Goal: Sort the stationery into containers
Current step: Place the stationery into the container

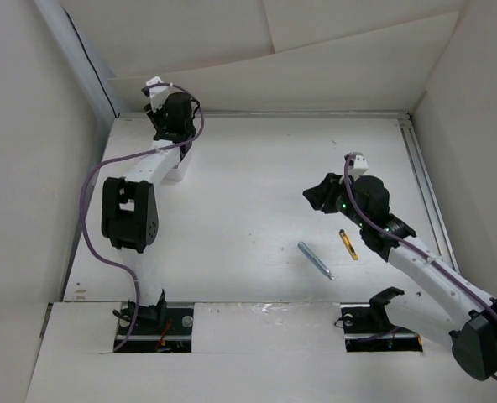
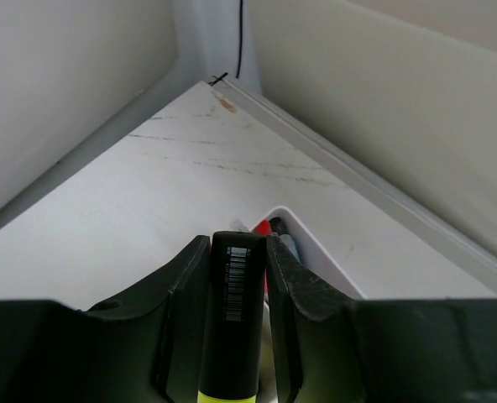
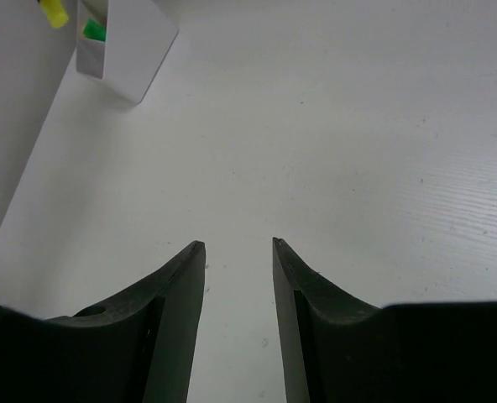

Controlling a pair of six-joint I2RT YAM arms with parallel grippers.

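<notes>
1. Left gripper (image 2: pixel 238 245): black two-finger claw at the far left corner of the white table (image 1: pixel 248 185). It is clamped narrow on item 2, with a finger pressed against each side.
2. Black marker (image 2: pixel 236 302): stubby black barrel with a white barcode label and a yellow-green band at its near end. It lies lengthwise between the left gripper's fingers, held above the far end of item 3.
3. White box (image 2: pixel 328 264): small rectangular thin-walled plastic container. It sits on the table close to the far left walls, directly below the left gripper.
4. Box contents: a red piece (image 2: pixel 275 226) and a light blue piece (image 2: pixel 289 245) show inside the rim. The right wrist view shows a green end (image 3: pixel 93 32) in an open compartment. Which compartment holds the red and blue pieces cannot be told.
5. Right gripper (image 3: pixel 238 243): black two-finger claw with its jaws partly spread and nothing between them. It hangs over bare table right of centre, well apart from the white box.
6. Grey pen (image 1: pixel 316 259): slim grey-blue pen lying diagonally on the table, near the right arm.
7. Black-and-yellow pen (image 1: pixel 348 244): short pen lying on the table just beside the right arm, apart from the grey pen.
</notes>
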